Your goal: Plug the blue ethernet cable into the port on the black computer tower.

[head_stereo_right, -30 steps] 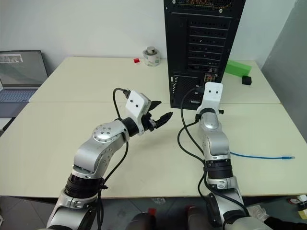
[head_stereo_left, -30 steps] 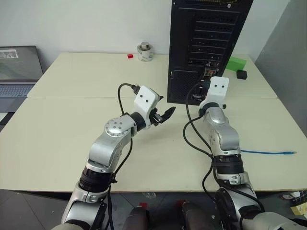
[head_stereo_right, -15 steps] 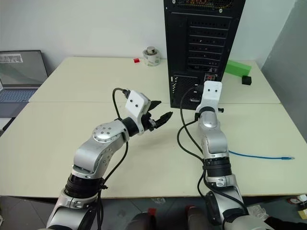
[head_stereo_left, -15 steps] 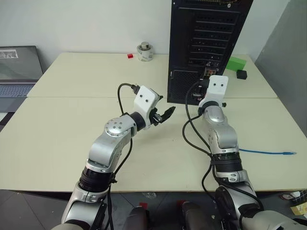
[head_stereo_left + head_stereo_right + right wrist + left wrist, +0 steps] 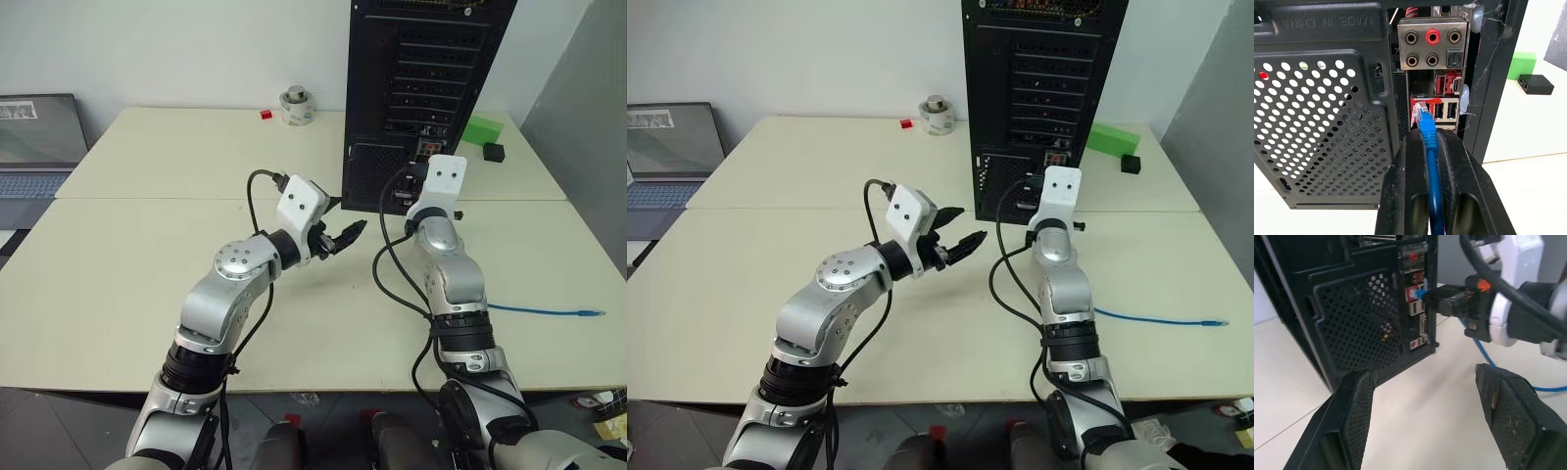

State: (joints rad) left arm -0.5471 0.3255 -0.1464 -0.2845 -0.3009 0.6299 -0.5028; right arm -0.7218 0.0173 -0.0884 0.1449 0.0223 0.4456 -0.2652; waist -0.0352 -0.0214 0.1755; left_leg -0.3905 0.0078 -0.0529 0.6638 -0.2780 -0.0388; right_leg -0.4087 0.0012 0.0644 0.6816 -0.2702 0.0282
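The right gripper (image 5: 1432, 161), two black fingers pressed together, clamps the thin bright-blue ethernet cable (image 5: 1431, 161) just behind its small clear plastic plug (image 5: 1421, 111). The plug tip sits directly ahead of the fingertips, at the strip of ports on the rear of the tall black metal computer tower (image 5: 421, 88); whether it is seated in a port cannot be told. Above the plug are round coloured audio jacks (image 5: 1432, 36), and beside the fingers a perforated black mesh grille (image 5: 1322, 122). The rest of the cable trails behind this arm across the pale beige table (image 5: 118, 274), its far end (image 5: 588, 312) lying off to the arm's right. The left gripper (image 5: 345, 235) hangs with its fingers apart, empty, just beside the tower's lower corner.
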